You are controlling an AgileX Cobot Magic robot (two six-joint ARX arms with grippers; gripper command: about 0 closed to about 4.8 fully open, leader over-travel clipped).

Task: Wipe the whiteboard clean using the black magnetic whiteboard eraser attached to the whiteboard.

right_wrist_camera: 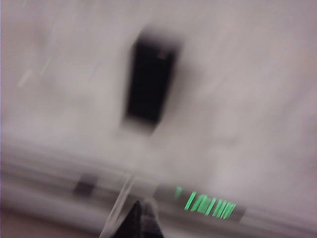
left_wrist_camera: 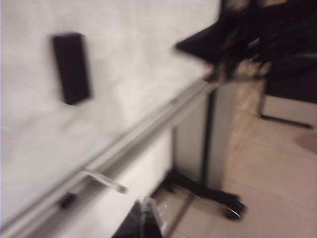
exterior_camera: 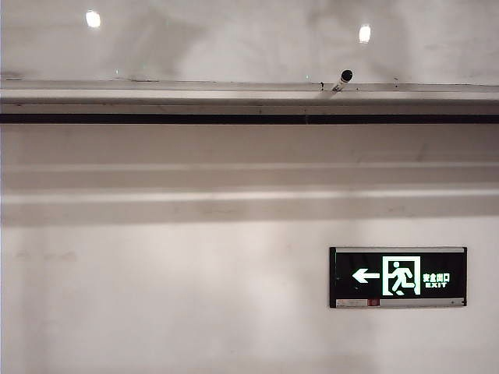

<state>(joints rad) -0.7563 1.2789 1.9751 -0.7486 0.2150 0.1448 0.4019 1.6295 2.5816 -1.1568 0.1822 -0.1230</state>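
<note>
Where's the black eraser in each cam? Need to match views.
Exterior view: not in it; only the top strip shows the whiteboard.
Left wrist view: the black magnetic whiteboard eraser sits on the board, above the tray rail.
Right wrist view: the eraser, blurred, on the board beyond the shut right tool.
Shared landmark: the tray rail with the white marker.

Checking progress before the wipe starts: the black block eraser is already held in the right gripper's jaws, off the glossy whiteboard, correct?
Not quite. The small black block eraser sits on the glossy white whiteboard, ungripped. The right wrist view shows the right gripper short of it, jaws shut on nothing; the left wrist view agrees.
</note>
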